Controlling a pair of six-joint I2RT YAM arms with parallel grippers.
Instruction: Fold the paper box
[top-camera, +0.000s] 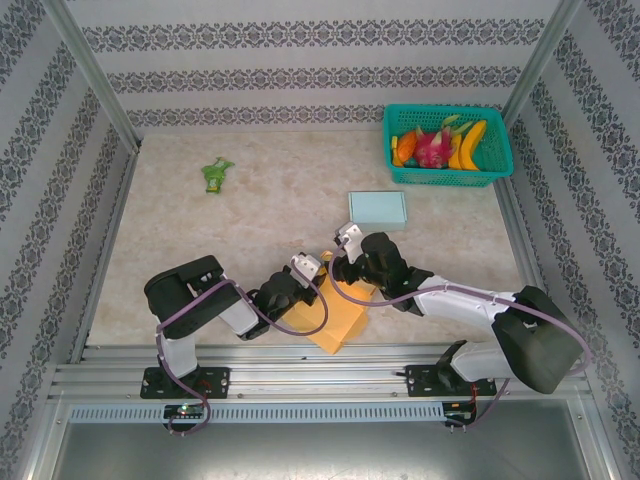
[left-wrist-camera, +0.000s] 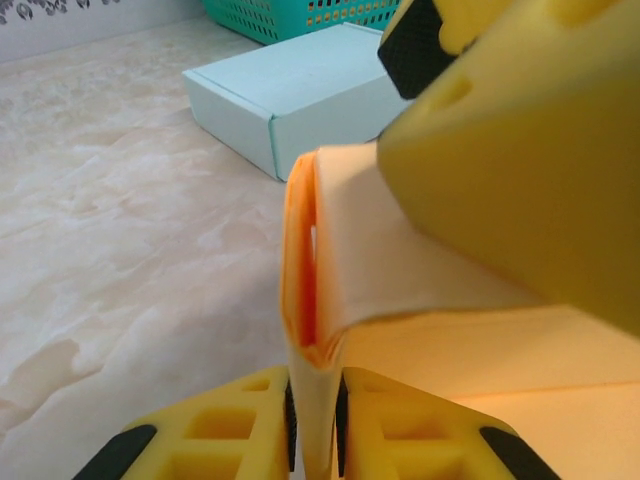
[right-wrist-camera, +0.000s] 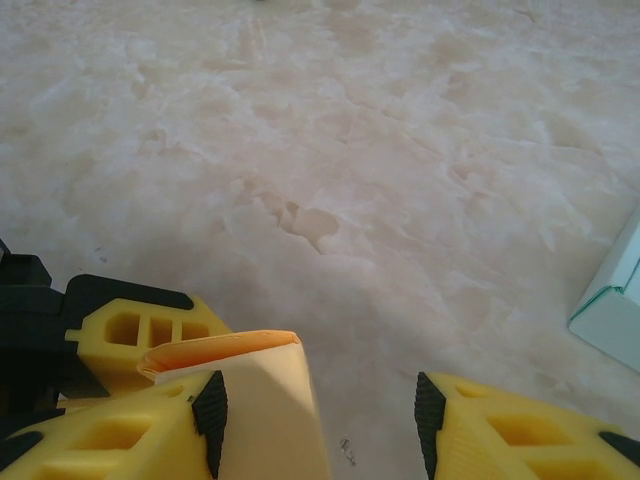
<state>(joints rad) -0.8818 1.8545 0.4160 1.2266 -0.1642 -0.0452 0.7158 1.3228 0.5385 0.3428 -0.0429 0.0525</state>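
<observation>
Paper box (left-wrist-camera: 440, 345) pinched in my left gripper (left-wrist-camera: 315, 412); right gripper (right-wrist-camera: 320, 415) gapes, gripping nothing; overhead adds basket (top-camera: 450, 177), 1 o'clock.

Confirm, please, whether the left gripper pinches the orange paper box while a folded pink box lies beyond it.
Not pink: the folded box beyond it is light blue, as the left wrist view shows. The left gripper does pinch the orange paper box.
</observation>
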